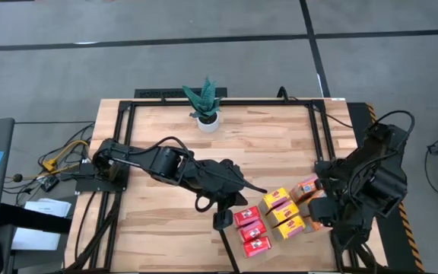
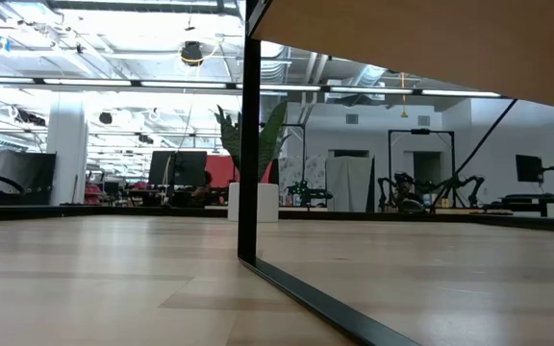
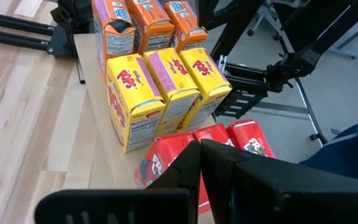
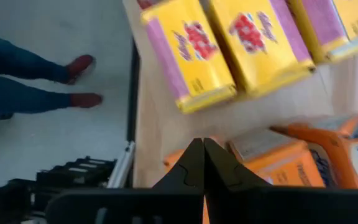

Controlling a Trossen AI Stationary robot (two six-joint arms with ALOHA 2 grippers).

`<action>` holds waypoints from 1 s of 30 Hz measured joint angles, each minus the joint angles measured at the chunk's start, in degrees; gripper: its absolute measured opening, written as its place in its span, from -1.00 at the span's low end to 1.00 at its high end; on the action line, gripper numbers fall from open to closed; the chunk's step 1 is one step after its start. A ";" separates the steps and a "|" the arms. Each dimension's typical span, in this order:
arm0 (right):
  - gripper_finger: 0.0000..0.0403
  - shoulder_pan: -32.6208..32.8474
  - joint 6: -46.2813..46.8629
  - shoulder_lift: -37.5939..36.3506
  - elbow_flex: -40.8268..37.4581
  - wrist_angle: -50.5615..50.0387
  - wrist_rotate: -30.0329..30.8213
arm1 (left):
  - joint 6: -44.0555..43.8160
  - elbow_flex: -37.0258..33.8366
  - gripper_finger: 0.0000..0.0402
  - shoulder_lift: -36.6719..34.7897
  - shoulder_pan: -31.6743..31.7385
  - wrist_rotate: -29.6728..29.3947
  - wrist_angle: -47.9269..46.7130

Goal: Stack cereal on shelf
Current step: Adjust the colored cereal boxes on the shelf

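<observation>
Seemingly the stacking is close to done: nine boxes stand in three rows on the shelf at about five o'clock on the surface — red boxes, yellow boxes, orange boxes. Left end effector hovers just over the red row, fingers pressed together, holding nothing. Right end effector sits above the orange row, likewise closed and empty. What remains, I judge, is at most tidying and pulling both arms back

A green potted plant stands at the far edge of the planked wooden counter; a person's red shoes show beyond.
</observation>
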 joint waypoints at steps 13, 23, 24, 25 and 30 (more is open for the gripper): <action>-0.95 0.31 3.83 0.04 0.00 -3.69 -0.04 | 0.58 0.00 -1.00 0.00 0.09 0.02 -0.07; -0.93 1.68 3.20 0.07 0.00 0.87 -0.47 | 0.56 0.00 -1.00 0.00 0.09 0.48 -0.28; -0.93 1.92 2.89 0.07 0.00 1.45 -0.46 | 0.56 0.00 -1.00 0.00 0.09 0.48 -0.46; -0.94 2.15 2.83 0.07 0.00 1.49 -0.46 | 0.56 0.00 -1.00 0.00 0.09 0.48 -0.63; -0.92 2.23 3.69 1.80 0.00 -1.20 -0.46 | 0.60 0.00 -1.00 0.00 0.09 0.48 -0.66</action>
